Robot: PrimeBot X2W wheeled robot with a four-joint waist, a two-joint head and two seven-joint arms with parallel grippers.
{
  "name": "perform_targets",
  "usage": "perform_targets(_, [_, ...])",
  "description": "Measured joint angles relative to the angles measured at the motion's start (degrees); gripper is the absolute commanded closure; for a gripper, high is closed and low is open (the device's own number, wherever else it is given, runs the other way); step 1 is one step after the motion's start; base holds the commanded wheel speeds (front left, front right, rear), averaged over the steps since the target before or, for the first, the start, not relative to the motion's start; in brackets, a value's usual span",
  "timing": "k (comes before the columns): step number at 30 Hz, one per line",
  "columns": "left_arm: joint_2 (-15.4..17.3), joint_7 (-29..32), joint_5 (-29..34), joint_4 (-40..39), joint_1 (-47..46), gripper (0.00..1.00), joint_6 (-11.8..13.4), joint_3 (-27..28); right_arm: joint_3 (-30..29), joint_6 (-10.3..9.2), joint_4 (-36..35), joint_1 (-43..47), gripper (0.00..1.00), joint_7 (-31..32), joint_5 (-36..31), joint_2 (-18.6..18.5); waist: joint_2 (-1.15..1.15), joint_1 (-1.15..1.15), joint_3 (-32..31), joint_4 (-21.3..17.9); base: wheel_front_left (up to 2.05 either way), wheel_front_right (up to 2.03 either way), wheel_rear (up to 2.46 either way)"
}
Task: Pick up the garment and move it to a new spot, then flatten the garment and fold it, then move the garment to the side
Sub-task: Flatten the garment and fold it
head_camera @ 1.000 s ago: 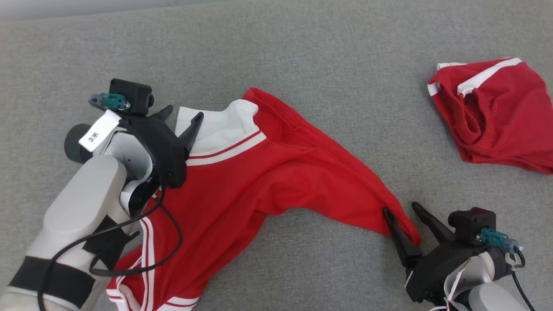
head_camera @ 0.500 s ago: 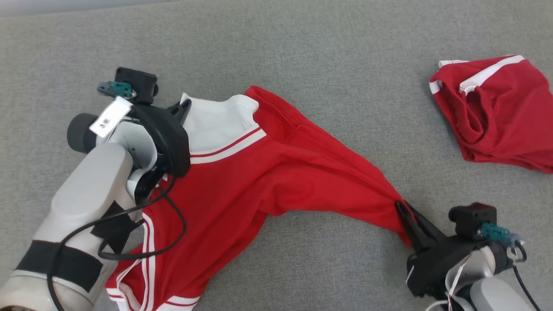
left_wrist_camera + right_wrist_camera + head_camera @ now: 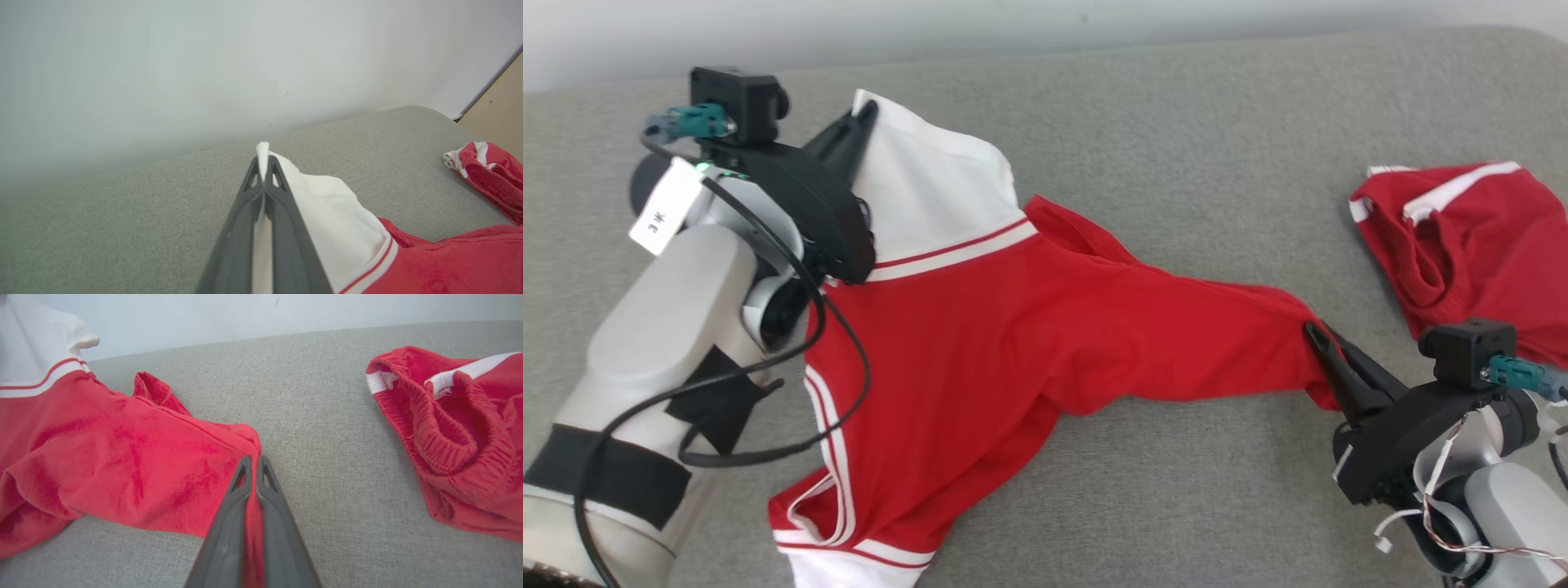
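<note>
OK, the grey padded surface (image 3: 1176, 106) runs across the whole head view, with a pale wall (image 3: 163, 61) behind it. The garment (image 3: 1029, 335), red with white trim, sits centre-left on it, strung between the two arms. Its far white panel (image 3: 931, 196) is raised off the surface at the left. A red corner is drawn out to the right, and the striped lower hem sags toward the near edge. How much of the middle is off the surface I cannot tell. A second red piece (image 3: 1462, 237), with an elastic waistband and a white stripe, lies bunched at the right, apart from the garment and just beyond the right arm. Nothing touches it.

Left gripper (image 3: 866, 110): fingers pressed together on the white panel's edge, white cloth sandwiched between them in the left wrist view. Right gripper (image 3: 1313, 331): pinched tight on the red corner, red cloth running down between the fingers in the right wrist view.

Why two grips at opposite ends: it spreads the cloth so it hangs open rather than balling up, and both arms share the carry. Judged step: pick-up and move to the new spot. Flatten, fold and move aside are not yet done. Risk: the thin pinch on the red corner could slip.

Small stuff: a black cable (image 3: 866, 384) loops over the red cloth by the left arm, and a paper tag (image 3: 660, 208) hangs at the left wrist.
</note>
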Motion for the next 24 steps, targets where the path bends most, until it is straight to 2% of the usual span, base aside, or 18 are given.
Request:
perform_targets(5, [-0.1,-0.6,-2.6,-3.5,1.3,1.0,0.0,-2.8,1.0,2.79,1.6,-0.1,1.0,4.8,2.3,-2.6,0.0,-0.01,-1.9,2.1,0.0,0.0,0.0])
perform_targets(8, [1.9,0.6,-6.0,-7.6,3.9,1.0,0.0,-5.6,3.7,3.76,3.1,-2.0,1.0,9.9,3.6,-3.2,0.0,-0.01,-2.7,3.3,0.0,0.0,0.0])
perform_targets(12, [5.7,4.3,-11.9,-10.0,5.2,1.0,0.0,-6.5,5.5,4.32,6.2,-10.7,1.0,18.5,7.7,-2.9,0.0,-0.01,-2.5,4.2,0.0,0.0,0.0])
perform_targets(15, [8.7,7.8,-14.0,-9.5,1.5,1.0,0.0,-5.6,4.8,4.21,10.5,-21.3,1.0,25.4,10.3,-1.8,0.0,-0.01,-1.4,4.3,0.0,0.0,0.0])
perform_targets(17, [10.3,9.6,-14.1,-8.2,-4.7,1.0,0.0,-4.8,3.8,2.41,14.4,-31.7,1.0,28.8,9.8,-1.0,0.0,0.0,-0.4,4.3,0.0,0.0,0.0])
perform_targets(19, [11.0,9.2,-14.0,-7.8,-12.4,1.0,0.0,-2.3,1.8,0.57,16.8,-42.6,1.0,29.6,6.9,-1.1,0.0,0.01,1.0,4.0,0.0,0.0,0.0])
perform_targets(22, [9.5,4.3,-12.1,-7.3,-27.3,1.0,0.0,3.9,-5.9,-3.48,15.2,-54.7,1.0,22.0,1.3,-1.0,0.0,0.01,3.3,3.6,0.0,0.0,0.0])
perform_targets(23, [8.6,2.0,-12.1,-8.2,-31.2,1.0,0.0,6.2,-7.8,-4.55,15.1,-58.3,1.0,19.7,1.2,-0.7,0.0,0.01,4.1,3.5,0.0,0.0,0.0])
perform_targets(24, [7.9,0.2,-11.8,-10.1,-34.3,1.0,0.0,7.3,-8.3,-4.79,15.5,-62.2,1.0,18.1,1.4,-0.6,0.0,0.0,5.0,3.5,0.0,0.0,0.0])
